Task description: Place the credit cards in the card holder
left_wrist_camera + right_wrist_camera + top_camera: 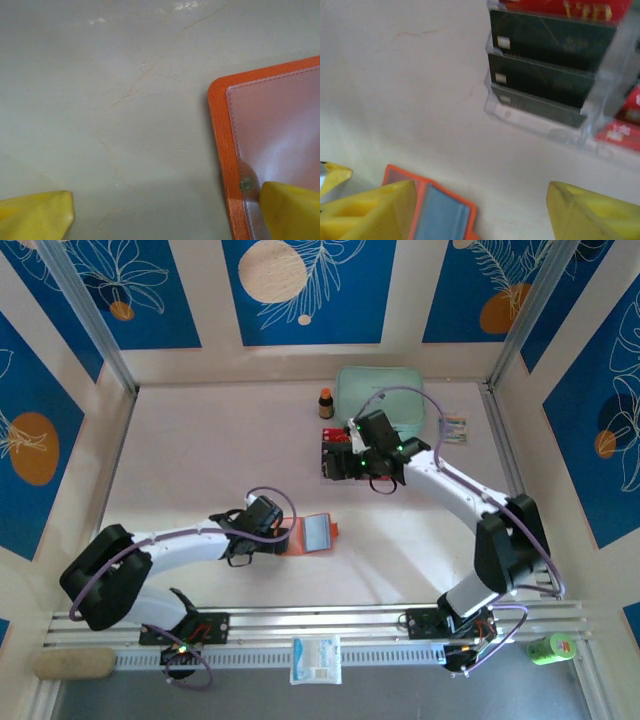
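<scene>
Credit cards (550,40) partly behind clear tray (535,121)

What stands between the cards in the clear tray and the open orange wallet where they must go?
Nothing visible does. Bare table lies between the credit cards in the clear tray and the open card holder. The left gripper stands open at the holder's other side, off that path.

the top camera looks steeply down on the whole worktop (200,440) from its near edge. both wrist cameras hang close above it, sharing the orange card holder (318,533), just 6 o'clock of centre overhead.
</scene>
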`<action>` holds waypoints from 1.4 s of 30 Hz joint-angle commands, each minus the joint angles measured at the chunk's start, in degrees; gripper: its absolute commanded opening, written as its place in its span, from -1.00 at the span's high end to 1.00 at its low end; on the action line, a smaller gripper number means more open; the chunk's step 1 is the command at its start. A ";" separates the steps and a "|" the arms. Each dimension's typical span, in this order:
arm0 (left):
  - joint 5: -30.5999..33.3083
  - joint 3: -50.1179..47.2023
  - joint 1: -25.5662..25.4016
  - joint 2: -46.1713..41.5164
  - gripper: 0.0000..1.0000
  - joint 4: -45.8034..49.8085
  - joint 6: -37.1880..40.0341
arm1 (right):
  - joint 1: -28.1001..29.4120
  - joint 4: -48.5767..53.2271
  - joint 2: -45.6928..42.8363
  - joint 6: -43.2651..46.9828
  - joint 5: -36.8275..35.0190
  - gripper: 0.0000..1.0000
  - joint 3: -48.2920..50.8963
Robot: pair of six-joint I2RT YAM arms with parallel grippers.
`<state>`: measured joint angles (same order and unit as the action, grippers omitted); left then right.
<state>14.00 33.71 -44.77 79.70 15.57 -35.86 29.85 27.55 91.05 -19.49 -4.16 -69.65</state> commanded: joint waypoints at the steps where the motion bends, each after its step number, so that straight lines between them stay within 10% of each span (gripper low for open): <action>1: -4.00 1.68 -0.40 2.26 -0.95 -10.60 2.67 | -2.01 5.08 5.17 12.19 5.00 -0.34 -4.67; 33: -4.06 2.63 -0.34 3.00 -0.95 -9.99 1.51 | 4.08 1.15 24.15 37.00 -16.64 -0.03 -14.79; 42: -4.33 2.74 -0.39 3.86 -0.95 -10.51 1.55 | 4.04 3.17 23.46 36.52 -14.21 0.52 -14.19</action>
<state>13.78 35.09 -44.77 81.10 15.92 -35.64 33.76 29.58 114.56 17.10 -20.36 -83.68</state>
